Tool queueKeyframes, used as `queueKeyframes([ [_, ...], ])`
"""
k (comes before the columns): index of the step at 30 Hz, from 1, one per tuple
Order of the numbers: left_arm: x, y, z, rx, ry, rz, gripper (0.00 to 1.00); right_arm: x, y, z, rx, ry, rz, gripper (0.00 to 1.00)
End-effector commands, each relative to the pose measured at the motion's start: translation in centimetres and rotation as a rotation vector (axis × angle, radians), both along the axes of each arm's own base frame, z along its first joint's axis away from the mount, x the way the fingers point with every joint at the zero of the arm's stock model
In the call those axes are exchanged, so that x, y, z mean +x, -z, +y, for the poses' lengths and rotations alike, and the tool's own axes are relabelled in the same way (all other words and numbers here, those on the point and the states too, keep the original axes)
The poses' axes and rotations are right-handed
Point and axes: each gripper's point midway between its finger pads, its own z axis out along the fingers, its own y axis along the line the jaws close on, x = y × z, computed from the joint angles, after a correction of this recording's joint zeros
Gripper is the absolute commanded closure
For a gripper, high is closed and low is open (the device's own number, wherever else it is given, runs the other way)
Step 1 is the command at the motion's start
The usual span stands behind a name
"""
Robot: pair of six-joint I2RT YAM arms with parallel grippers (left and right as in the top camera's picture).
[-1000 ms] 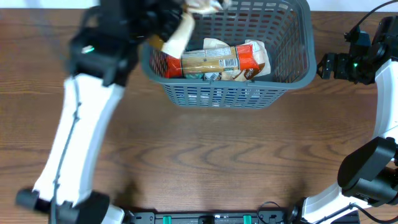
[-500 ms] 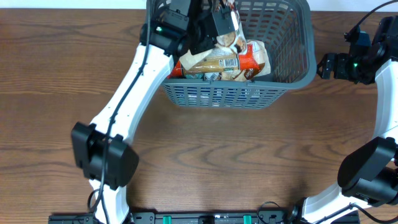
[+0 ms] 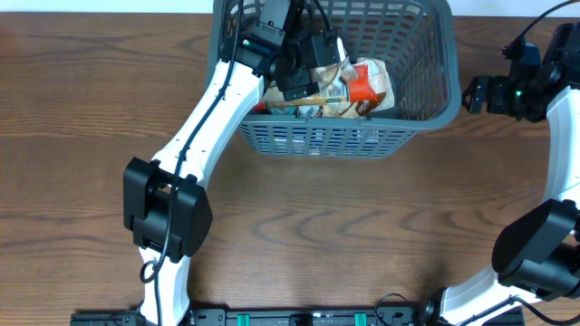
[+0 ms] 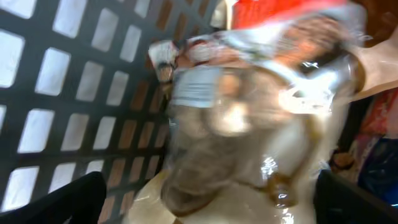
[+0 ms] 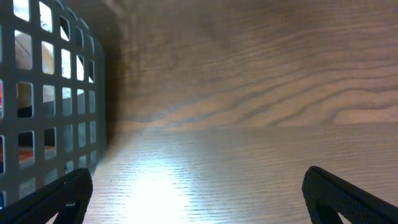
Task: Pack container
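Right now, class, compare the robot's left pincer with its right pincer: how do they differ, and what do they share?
The left pincer is inside the container; the right pincer is outside it, beside its wall, over the table. A printed snack packet lies right before the left pincer; nothing lies between the right pincer's fingers. Both stand open, fingers wide apart.

- container (image 3: 335,140): dark grey plastic, matt, lattice walls.
- tabletop (image 3: 362,226): brown wood grain, smooth, with a faint sheen under the light.
- packet (image 4: 249,124): printed crinkled film, glossy, bright glints.
- left arm (image 3: 213,118): smooth white shell.
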Motion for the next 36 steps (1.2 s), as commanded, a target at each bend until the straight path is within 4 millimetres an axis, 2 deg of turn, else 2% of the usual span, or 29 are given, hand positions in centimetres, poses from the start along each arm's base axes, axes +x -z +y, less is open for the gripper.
queueKeyframes([
  [1, 1.1, -1.6, 1.7, 0.003, -0.132, -0.038, 0.02, 0.5, 0.0, -0.7, -0.015, 0.003, -0.025, 0.01],
  [4, 2.3, -3.7, 3.1, -0.083, -0.285, -0.058, 0.01, 2.0, -1.7, -2.2, -0.087, 0.034, -0.104, 0.01],
  [7, 3.3, -6.9, 5.9, -0.211, -0.460, -0.078, 0.01, 3.5, -5.3, -3.9, -0.170, 0.096, -0.212, 0.01],
  [10, 3.6, -10.7, 10.2, -0.345, -0.627, -0.090, 0.01, 4.6, -10.0, -4.3, -0.206, 0.099, -0.322, 0.01],
  [13, 3.3, -14.4, 16.6, -0.446, -0.815, -0.132, 0.01, 4.7, -14.5, -4.4, -0.230, 0.102, -0.395, 0.01],
  [16, 1.7, -16.8, 22.7, -0.480, -0.968, -0.159, 0.01, 4.4, -18.0, -4.2, -0.248, 0.105, -0.454, 0.01],
  [18, -0.1, -17.5, 26.1, -0.490, -1.066, -0.151, 0.01, 3.8, -19.6, -4.0, -0.244, 0.115, -0.470, 0.01],
  [22, -4.3, -18.3, 31.1, -0.487, -1.207, -0.125, 0.01, 1.5, -21.0, -3.1, -0.204, 0.161, -0.465, 0.01],
  [25, -6.9, -18.7, 32.1, -0.485, -1.233, -0.131, 0.01, -0.5, -21.8, -2.4, -0.180, 0.187, -0.459, 0.01],
  [29, -10.3, -18.3, 31.5, -0.506, -1.214, -0.146, 0.02, -3.4, -22.9, -0.8, -0.181, 0.179, -0.477, 0.01],
  [32, -13.2, -16.4, 30.7, -0.533, -1.188, -0.132, 0.01, -6.0, -22.9, 1.0, -0.175, 0.163, -0.487, 0.01],
  [36, -17.0, -13.2, 29.4, -0.571, -1.154, -0.099, 0.01, -10.1, -21.1, 4.0, -0.148, 0.135, -0.488, 0.01],
])
